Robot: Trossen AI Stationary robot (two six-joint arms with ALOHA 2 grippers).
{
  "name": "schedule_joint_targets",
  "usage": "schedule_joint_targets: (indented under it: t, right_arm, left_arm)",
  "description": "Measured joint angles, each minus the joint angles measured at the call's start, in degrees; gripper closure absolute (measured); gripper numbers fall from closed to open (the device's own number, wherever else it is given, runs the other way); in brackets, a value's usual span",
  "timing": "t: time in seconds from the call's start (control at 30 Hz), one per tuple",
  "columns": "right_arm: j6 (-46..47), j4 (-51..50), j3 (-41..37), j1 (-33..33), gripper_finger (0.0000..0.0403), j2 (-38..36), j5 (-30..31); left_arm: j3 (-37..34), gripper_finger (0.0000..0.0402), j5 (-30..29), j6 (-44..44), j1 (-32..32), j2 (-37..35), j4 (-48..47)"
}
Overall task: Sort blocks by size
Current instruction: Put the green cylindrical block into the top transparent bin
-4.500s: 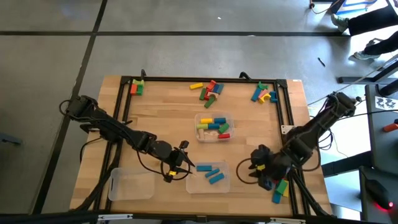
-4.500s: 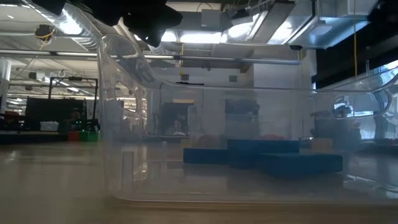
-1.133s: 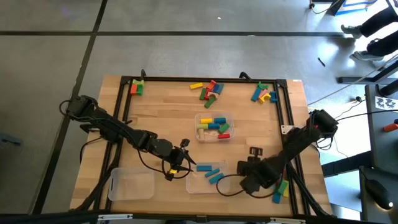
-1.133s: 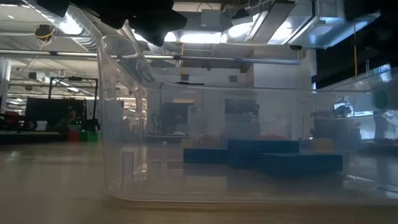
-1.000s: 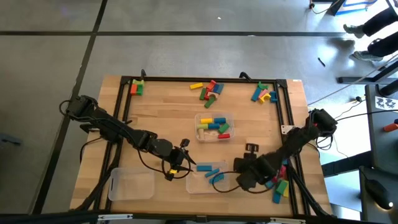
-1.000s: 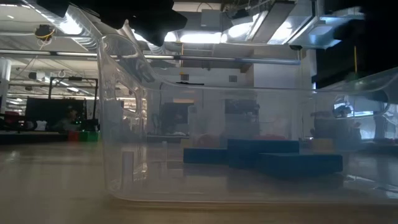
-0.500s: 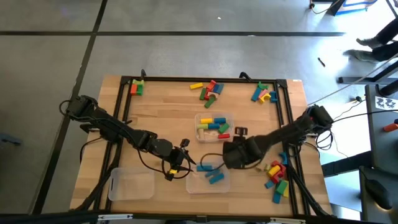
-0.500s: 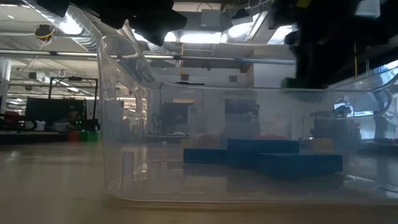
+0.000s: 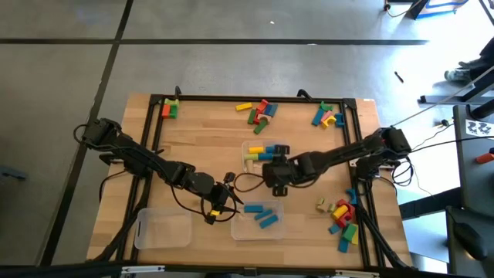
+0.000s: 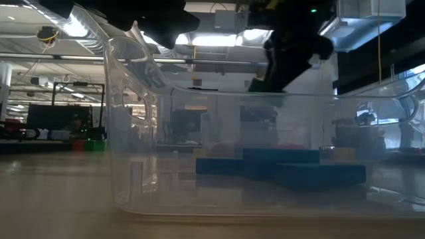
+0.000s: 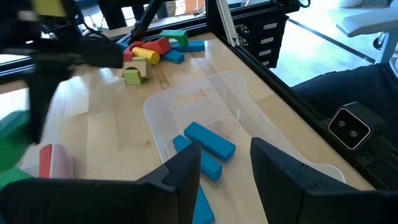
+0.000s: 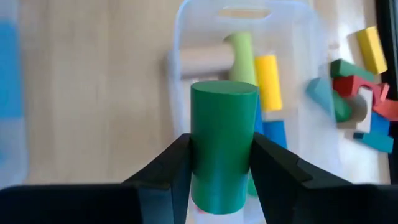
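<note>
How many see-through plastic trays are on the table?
3. An empty tray sits at the near left corner, the tray with blue blocks is beside the left gripper, and the middle tray is partly hidden under the right gripper.

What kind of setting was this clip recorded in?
Most likely a robotics lab or workshop hall: a light wooden table with a black metal frame stands on a bare grey concrete floor, and long ceiling lights over far workstations show in the low view.
</note>
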Motion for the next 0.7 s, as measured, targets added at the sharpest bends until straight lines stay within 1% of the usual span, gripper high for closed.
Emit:
schedule_joint_targets:
  t: [0.23,0.33,0.4,0.57,0.7]
  right_arm:
    - [-4.5,6.4,-0.9,-4.5,0.0262,0.0,-1.3]
    - [-7.0,9.7,-2.6,-5.9,0.0262,0.0,-4.5]
    - [-7.4,11.2,-4.1,-6.7,0.0262,0.0,-5.5]
    - [-7.5,13.1,-7.3,-8.1,0.0261,0.0,-5.5]
    - [-7.4,14.3,-9.1,-8.0,0.0243,0.0,-5.5]
  left_arm:
    - [0.0,0.0266,0.0,0.0,0.0,0.0,-0.1]
    - [0.0,0.0266,0.0,0.0,0.0,0.0,-0.6]
    - [0.0,0.0266,0.0,-0.1,0.0,0.0,-0.6]
    - [0.0,0.0266,0.0,-0.1,0.0,0.0,-0.6]
    - [0.0,0.0266,0.0,-0.1,0.0,0.0,-0.5]
